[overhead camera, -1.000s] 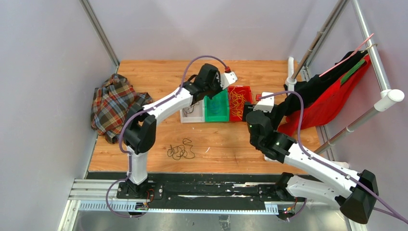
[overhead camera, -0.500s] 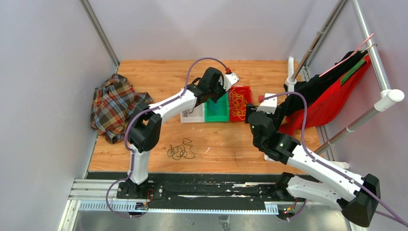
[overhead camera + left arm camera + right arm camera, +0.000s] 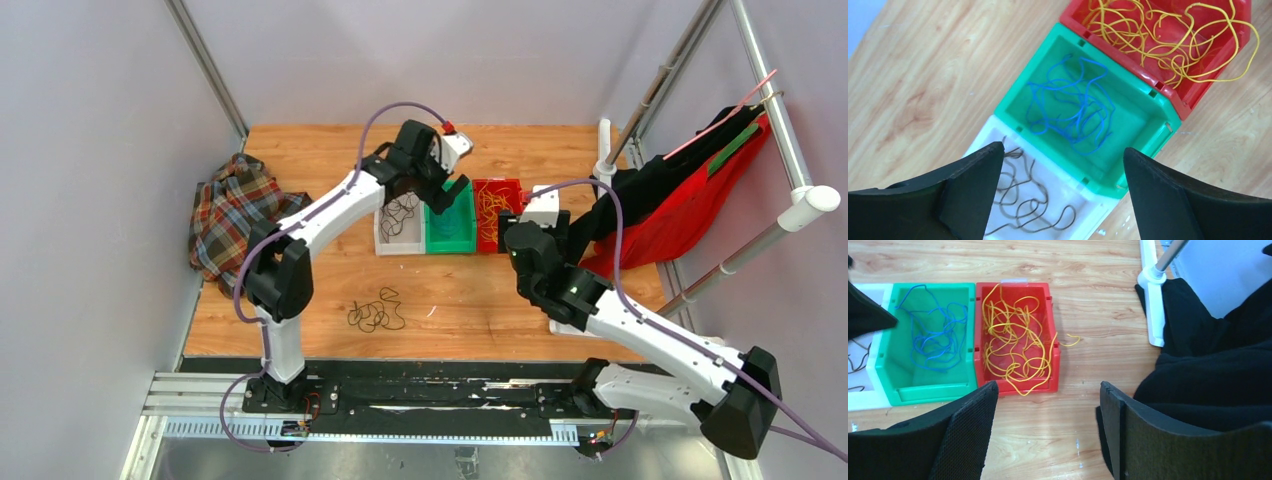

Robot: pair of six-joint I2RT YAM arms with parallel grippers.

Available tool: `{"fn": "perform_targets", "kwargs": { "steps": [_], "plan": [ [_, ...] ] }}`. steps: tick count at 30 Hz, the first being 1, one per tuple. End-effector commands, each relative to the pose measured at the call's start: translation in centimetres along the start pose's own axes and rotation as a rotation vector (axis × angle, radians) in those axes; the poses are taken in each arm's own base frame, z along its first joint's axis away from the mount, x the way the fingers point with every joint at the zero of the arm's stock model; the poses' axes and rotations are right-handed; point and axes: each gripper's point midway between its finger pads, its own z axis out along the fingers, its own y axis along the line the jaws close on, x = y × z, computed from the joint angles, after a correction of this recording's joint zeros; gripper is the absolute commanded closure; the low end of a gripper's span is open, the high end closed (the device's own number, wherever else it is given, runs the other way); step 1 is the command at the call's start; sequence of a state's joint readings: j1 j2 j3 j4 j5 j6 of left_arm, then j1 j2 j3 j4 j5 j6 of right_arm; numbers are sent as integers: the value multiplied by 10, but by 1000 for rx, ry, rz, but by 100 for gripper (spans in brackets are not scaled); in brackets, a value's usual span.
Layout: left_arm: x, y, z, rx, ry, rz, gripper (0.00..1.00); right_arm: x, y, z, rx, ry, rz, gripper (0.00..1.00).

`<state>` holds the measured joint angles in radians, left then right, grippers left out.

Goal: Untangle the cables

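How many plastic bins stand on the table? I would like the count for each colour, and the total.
red bin: 1
green bin: 1
white bin: 1
Total: 3

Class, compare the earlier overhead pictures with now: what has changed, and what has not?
The left gripper opened and turned, uncovering more of the black cables in the white bin. The right gripper edged slightly left. Both are open. The bins and the loose tangle stayed put.
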<state>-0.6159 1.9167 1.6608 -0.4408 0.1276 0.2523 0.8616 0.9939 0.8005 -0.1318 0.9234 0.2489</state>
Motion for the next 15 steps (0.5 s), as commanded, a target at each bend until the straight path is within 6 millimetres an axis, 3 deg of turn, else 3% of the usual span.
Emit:
{"fn": "perform_targets", "kwargs": {
  "steps": [1,3,6,10,15],
  "plan": [
    [-32,13,-68,28,-57,31,5,-12,14,6,-47,1,0,26],
    [-30,10,-97,65,-67,36,2,-14,24,6,-94,-3,-17,26],
    [-8,4,-137,109,-44,54,0,-22,35,6,-139,-30,-7,27],
    [52,-15,-178,146,29,114,1,-22,56,4,-218,-24,0,27],
    [124,-40,-207,167,81,303,1,-5,97,-16,-410,32,-62,27]
  ]
}}
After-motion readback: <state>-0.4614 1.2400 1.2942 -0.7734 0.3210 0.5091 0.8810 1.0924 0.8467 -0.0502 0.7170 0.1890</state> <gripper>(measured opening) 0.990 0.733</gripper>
